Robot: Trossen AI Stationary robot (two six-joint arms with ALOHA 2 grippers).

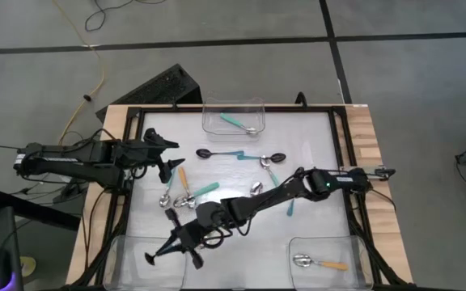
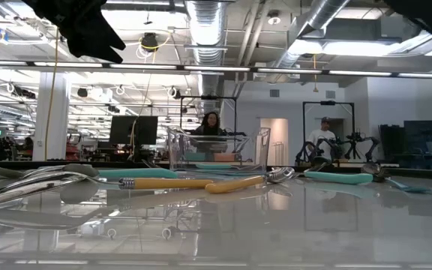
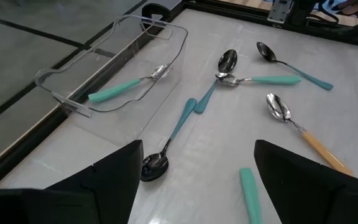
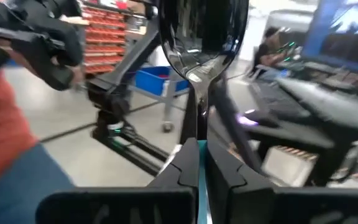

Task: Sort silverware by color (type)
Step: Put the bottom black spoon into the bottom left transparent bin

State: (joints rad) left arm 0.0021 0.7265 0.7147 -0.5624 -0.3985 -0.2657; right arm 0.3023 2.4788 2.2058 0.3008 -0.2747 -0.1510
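My right gripper (image 1: pixel 168 246) reaches across the table to its near left part, shut on a spoon with a black bowl (image 4: pixel 197 43) and a teal handle. The spoon (image 1: pixel 150 258) hangs over the clear near-left bin (image 1: pixel 116 250). Several more spoons lie flat on the white table: black-bowled teal ones (image 1: pixel 217 153), silver ones with orange handles (image 1: pixel 182 184) and several with teal handles (image 1: pixel 205 190). My left gripper (image 1: pixel 164 158) waits open at the table's left side, above the black-bowled spoon (image 3: pixel 166 146). My right gripper pinches the spoon's teal handle (image 4: pixel 190 155) between its two fingers (image 4: pixel 229 171), close to the dark neck. The fingers lie level and along the spoon, pointing toward the table's near left corner. The bowl sticks out ahead of the fingertips, and the spoon is lifted clear.
A clear bin (image 1: pixel 233 117) at the far edge holds a teal-handled silver spoon (image 3: pixel 129 84). The near-right bin (image 1: pixel 298 242) holds an orange-handled spoon (image 1: pixel 322 263). A black frame (image 1: pixel 342 145) runs around the table. People show far off in the room (image 2: pixel 210 124).
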